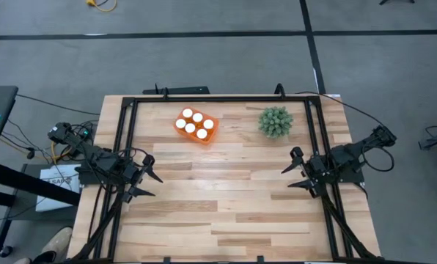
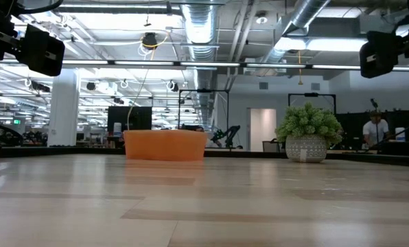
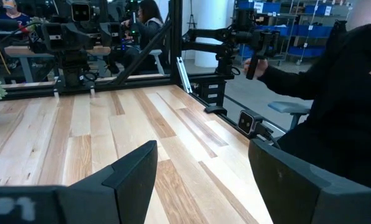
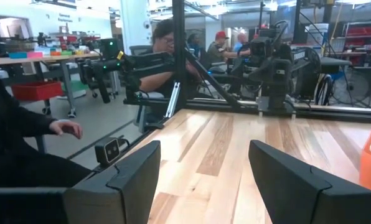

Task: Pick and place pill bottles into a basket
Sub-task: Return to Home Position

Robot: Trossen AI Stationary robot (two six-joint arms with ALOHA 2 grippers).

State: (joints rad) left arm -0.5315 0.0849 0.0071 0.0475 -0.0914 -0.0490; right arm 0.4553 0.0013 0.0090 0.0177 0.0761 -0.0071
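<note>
Six pill bottles (image 1: 191, 128) stand in the one basket (image 1: 214, 130), in two rows of three, showing only as round white caps. The basket is a bright orange, smooth-walled rectangle at 11 o'clock on the table (image 1: 226, 209), which is made of pale wooden planks inside a black frame. One spiky green plant (image 1: 275, 122) sits at 1 o'clock in a round patterned pot. The left gripper (image 1: 149, 183) is at 9 o'clock and the right gripper (image 1: 290, 177) at 3 o'clock. Both have dark angular fingers spread apart and hold nothing.
</note>
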